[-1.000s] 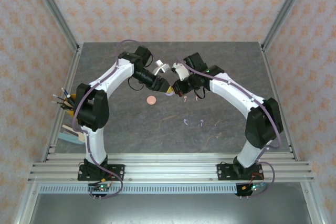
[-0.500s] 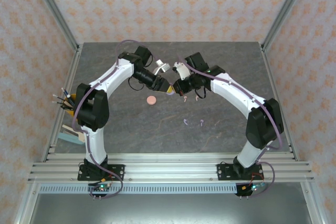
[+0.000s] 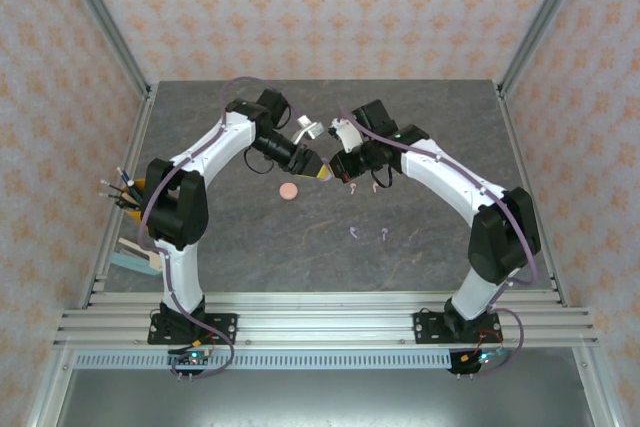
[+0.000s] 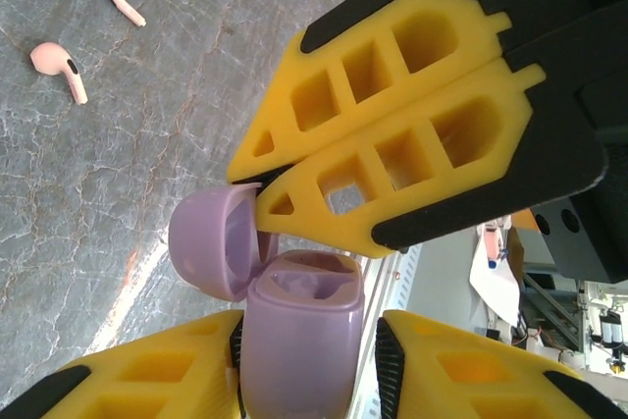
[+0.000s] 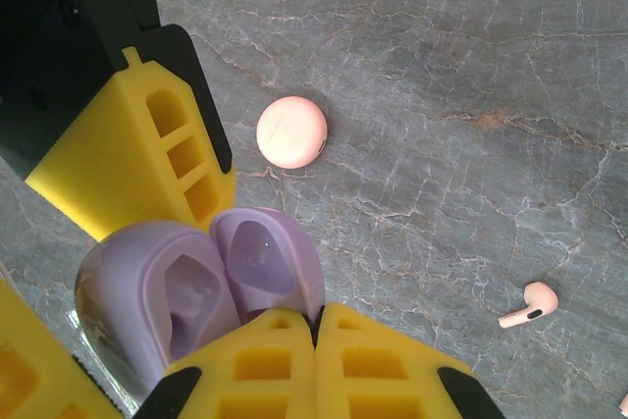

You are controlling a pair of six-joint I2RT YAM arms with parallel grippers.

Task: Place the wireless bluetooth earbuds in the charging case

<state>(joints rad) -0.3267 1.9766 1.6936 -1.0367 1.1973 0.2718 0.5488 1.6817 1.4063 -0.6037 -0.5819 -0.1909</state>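
Observation:
The lilac charging case (image 4: 299, 350) sits between the fingers of my left gripper (image 4: 306, 326), well above the table. One pad touches it; a thin gap shows at the other. Its lid (image 4: 211, 242) hangs open to the side. My right gripper (image 5: 316, 313) is shut, its joined tips pressed against the lid (image 5: 260, 257) beside the empty case body (image 5: 157, 291). Both grippers meet mid-table (image 3: 322, 173). Two pink earbuds (image 4: 59, 66) lie on the table beyond the case, one also in the right wrist view (image 5: 530, 304). Two lilac earbuds (image 3: 355, 233) lie nearer the arms.
A closed round pink case (image 3: 288, 190) lies on the grey marbled table (image 3: 430, 117) just left of the grippers. Pens and tools (image 3: 125, 187) stick out at the table's left edge. Metal frame posts stand at the back corners.
The left gripper's fingers have drawn in closer round the lilac case. Both arms have hardly moved.

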